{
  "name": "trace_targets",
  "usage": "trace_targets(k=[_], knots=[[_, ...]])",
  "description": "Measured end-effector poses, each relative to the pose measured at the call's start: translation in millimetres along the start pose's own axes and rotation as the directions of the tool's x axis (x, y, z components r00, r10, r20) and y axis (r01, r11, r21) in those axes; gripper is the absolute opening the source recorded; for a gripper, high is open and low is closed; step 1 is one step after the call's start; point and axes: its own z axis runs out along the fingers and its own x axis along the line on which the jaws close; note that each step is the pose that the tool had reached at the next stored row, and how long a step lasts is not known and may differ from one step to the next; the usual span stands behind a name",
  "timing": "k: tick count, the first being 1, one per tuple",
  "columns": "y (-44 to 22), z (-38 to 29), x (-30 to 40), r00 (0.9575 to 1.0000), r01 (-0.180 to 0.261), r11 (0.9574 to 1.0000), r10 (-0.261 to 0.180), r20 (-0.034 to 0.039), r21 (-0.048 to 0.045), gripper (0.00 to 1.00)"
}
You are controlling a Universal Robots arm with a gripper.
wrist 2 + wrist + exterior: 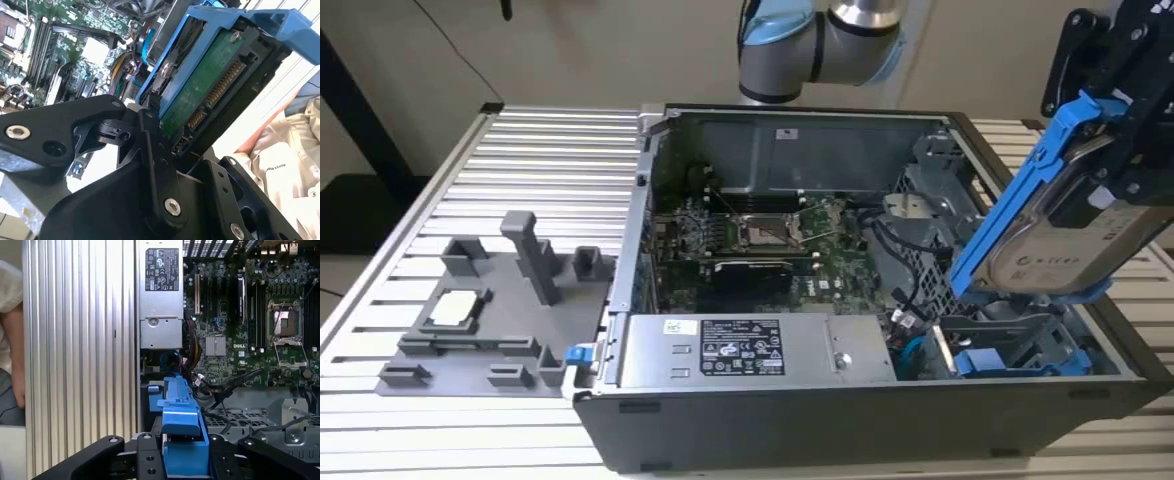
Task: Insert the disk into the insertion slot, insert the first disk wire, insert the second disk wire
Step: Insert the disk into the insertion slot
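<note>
The gripper [1121, 170], jaws pinching the blue carrier, holds the disk [1041, 250] tilted above the drive bay [1014, 352] of the open computer case [761, 425]. The case sits on a ribbed aluminium table [560, 150], beside a grey fixture tray [480, 335].

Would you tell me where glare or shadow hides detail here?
Second wrist view: light washes out the strip beside the silver-grey hard drive in its bright blue carrier; first wrist view: the ribbed aluminium table glares; exterior view: the open dark computer case is dim inside.
</note>
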Motion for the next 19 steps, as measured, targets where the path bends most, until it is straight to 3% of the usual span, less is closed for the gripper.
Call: trace_targets(k=[14, 19], knots=[[-1.1, 16.2, 1.1, 1.0000, 0.004, 1.0000, -0.004, -0.0001, 0.0008, 0.33], [-2.3, 23.1, 1.2, 0.9997, 0.022, 0.9998, -0.022, -0.0078, 0.0009, 0.33]])
